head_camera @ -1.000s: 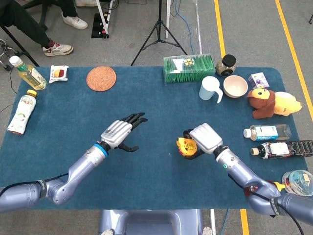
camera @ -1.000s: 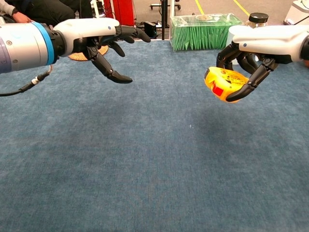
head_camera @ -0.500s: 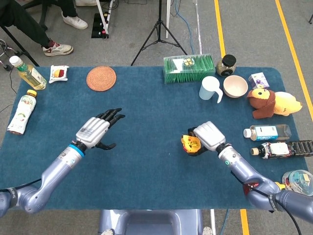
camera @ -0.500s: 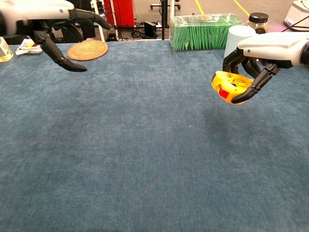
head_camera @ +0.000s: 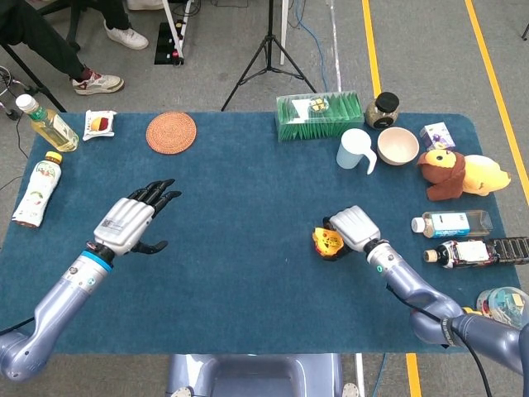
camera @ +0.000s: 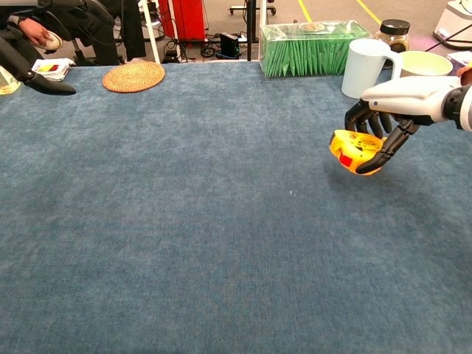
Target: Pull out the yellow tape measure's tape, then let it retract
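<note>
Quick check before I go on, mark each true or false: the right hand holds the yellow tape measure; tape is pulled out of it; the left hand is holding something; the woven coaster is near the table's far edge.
1. The right hand holds the yellow tape measure. True.
2. Tape is pulled out of it. False: no tape shows outside the case.
3. The left hand is holding something. False: its fingers are spread and empty.
4. The woven coaster is near the table's far edge. True.

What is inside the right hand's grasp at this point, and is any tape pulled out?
The right hand holds the yellow tape measure, just above the blue table. No extended tape shows. Its fingers cover the case's top and far side.
</note>
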`<state>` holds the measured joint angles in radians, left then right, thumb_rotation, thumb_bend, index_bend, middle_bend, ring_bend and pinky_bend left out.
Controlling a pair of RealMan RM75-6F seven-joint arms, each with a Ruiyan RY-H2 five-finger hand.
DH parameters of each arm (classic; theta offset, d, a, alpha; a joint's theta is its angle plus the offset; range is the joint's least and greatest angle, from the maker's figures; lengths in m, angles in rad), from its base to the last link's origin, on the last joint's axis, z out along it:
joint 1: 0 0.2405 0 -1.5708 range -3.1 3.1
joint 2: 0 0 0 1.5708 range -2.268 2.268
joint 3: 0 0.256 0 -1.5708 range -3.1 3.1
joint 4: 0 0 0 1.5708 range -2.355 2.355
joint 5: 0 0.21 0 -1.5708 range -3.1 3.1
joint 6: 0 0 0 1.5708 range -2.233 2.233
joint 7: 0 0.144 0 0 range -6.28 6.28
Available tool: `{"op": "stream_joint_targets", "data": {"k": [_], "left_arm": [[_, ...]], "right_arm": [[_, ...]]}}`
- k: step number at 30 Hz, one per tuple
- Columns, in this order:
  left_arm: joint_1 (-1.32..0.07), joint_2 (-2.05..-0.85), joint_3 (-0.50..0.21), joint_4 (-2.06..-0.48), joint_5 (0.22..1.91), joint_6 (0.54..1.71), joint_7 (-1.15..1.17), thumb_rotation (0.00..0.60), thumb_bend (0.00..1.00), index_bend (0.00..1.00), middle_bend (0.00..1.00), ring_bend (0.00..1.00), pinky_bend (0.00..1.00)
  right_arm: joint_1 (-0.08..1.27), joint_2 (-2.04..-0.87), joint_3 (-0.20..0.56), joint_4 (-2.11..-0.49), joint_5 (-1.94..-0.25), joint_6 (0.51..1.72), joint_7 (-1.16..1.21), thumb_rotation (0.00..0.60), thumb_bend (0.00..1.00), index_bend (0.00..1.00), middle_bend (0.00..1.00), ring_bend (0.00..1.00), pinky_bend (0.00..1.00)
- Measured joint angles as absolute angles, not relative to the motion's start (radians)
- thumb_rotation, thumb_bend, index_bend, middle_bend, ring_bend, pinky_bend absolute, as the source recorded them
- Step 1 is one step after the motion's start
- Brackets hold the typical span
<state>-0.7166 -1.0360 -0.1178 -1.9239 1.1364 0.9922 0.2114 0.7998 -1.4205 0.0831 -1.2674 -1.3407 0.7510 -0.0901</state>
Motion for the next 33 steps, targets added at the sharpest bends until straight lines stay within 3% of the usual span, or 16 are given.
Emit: {"op": "stream_joint_targets", "data": {"k": [7, 12, 18, 21, 25, 30, 33], "left_arm": [[-0.698, -1.032, -0.103, -1.916, 1.16, 0.995, 0.212, 0.6, 0.22, 0.09, 0.0, 0.0, 0.15], [-0.691, -1.035, -0.101, -1.906, 1.163, 0.991, 0.204, 0.6, 0.22, 0.09, 0.0, 0.0, 0.15], [-0.677, -1.035, -0.098, -1.901, 1.168, 1.004, 0.207, 0.6, 0.22, 0.17, 0.01, 0.0, 0.17], [-0.666, -1.036, -0.096, -1.899, 1.169, 1.026, 0.224, 0.6, 0.22, 0.27, 0.09, 0.0, 0.19], [-0.632, -1.041, -0.089, -1.897, 1.17, 1.083, 0.243, 0.6, 0.22, 0.41, 0.17, 0.05, 0.23], [-0.573, -1.043, -0.069, -1.881, 1.192, 1.165, 0.253, 0.6, 0.22, 0.48, 0.23, 0.12, 0.27], [-0.537, -1.048, -0.057, -1.858, 1.214, 1.218, 0.266, 0.6, 0.24, 0.52, 0.32, 0.21, 0.31]], "right_arm": [[0.809, -1.417, 0.083, -1.274, -1.283, 0.708, -0.148, 0.356, 0.08, 0.18, 0.3, 0.3, 0.27], [0.811, -1.383, 0.088, -1.325, -1.261, 0.709, -0.186, 0.357, 0.08, 0.16, 0.29, 0.3, 0.27], [0.794, -1.347, 0.111, -1.381, -1.245, 0.776, -0.197, 0.357, 0.08, 0.34, 0.42, 0.44, 0.38], [0.778, -1.332, 0.125, -1.402, -1.246, 0.834, -0.201, 0.356, 0.08, 0.48, 0.51, 0.54, 0.45], [0.744, -1.306, 0.142, -1.433, -1.255, 0.92, -0.186, 0.355, 0.11, 0.53, 0.59, 0.62, 0.53], [0.68, -1.277, 0.152, -1.437, -1.281, 1.042, -0.152, 0.386, 0.17, 0.6, 0.66, 0.72, 0.63], [0.641, -1.265, 0.153, -1.431, -1.295, 1.107, -0.144, 0.417, 0.21, 0.63, 0.7, 0.77, 0.67]]}}
